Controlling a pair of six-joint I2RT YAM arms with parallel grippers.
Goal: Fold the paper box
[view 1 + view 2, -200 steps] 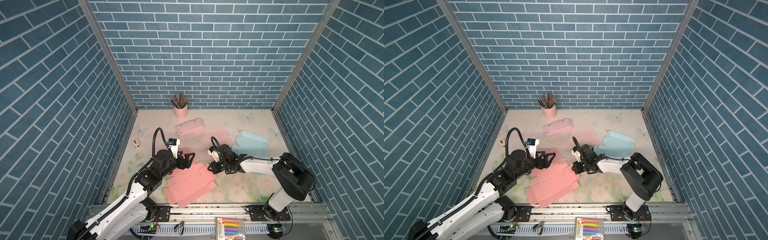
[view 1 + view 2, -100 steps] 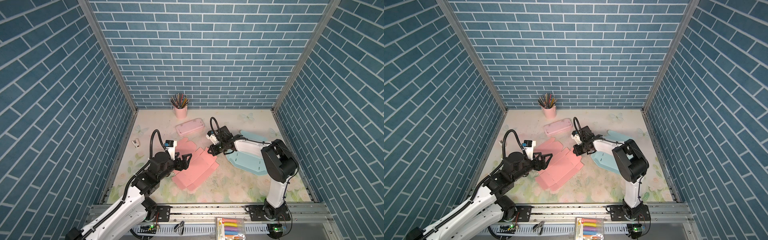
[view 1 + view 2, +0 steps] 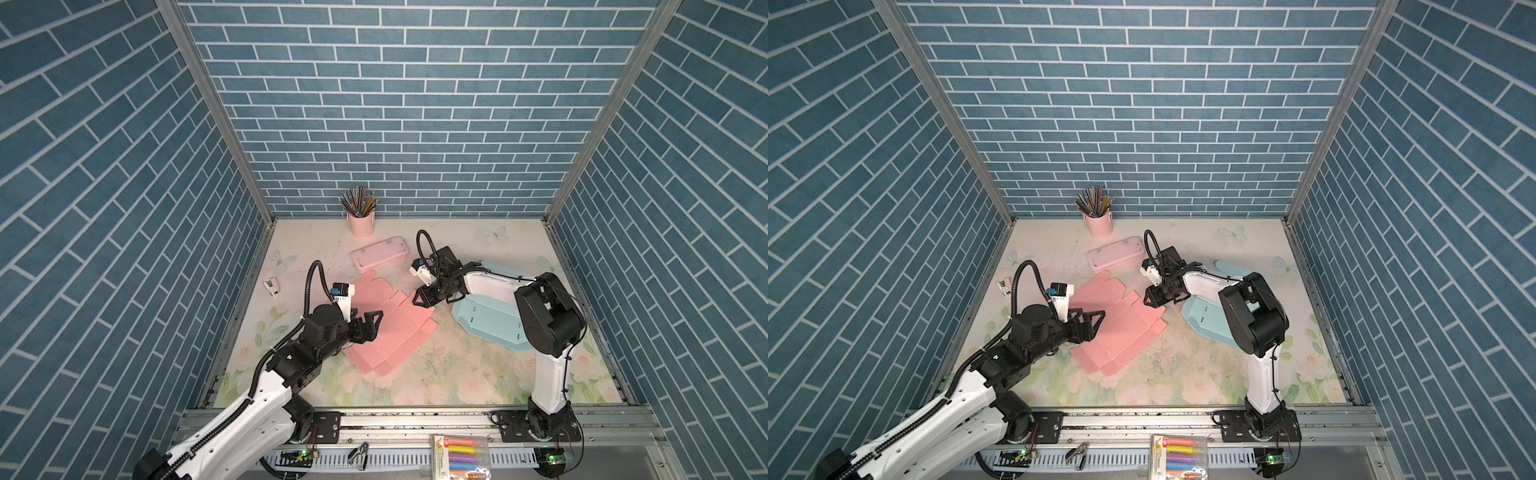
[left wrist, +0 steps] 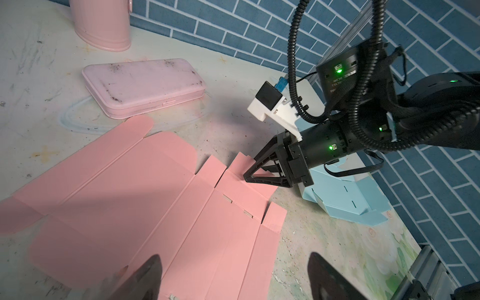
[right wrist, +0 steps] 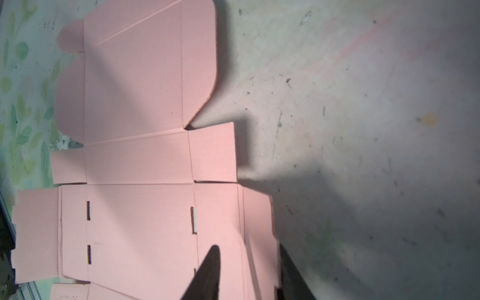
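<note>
Paper box (image 3: pixel 386 328), pink and not yet folded, lies flat as a cut sheet on the counter (image 3: pixel 457 374), left of middle. A pencil case (image 3: pixel 379 259) sits at its 12 o'clock and a pale blue sheet (image 3: pixel 490 320) at its 3 o'clock.

The step in hand appears to be the first crease. The right arm (image 3: pixel 494 282) reaches in at the box's 1 o'clock corner, its jaws parted and set either side of a narrow end flap (image 4: pixel 240 162) without pinching it. The left arm (image 3: pixel 249 411) holds its jaws wide open and empty above the 9 o'clock side.

The next move likely calls for the right jaws to close on that flap and turn it up along its score. The left would press the main panel down so the box does not slide.

Both top views give the layout but hide the flap beneath the right wrist. The left wrist view shows the flap apparently lifted a little off the counter. Only the right wrist view shows it between the fingers (image 5: pixel 207 275); the slots (image 5: pixel 193 220) in the base panel show in both wrist views.
</note>
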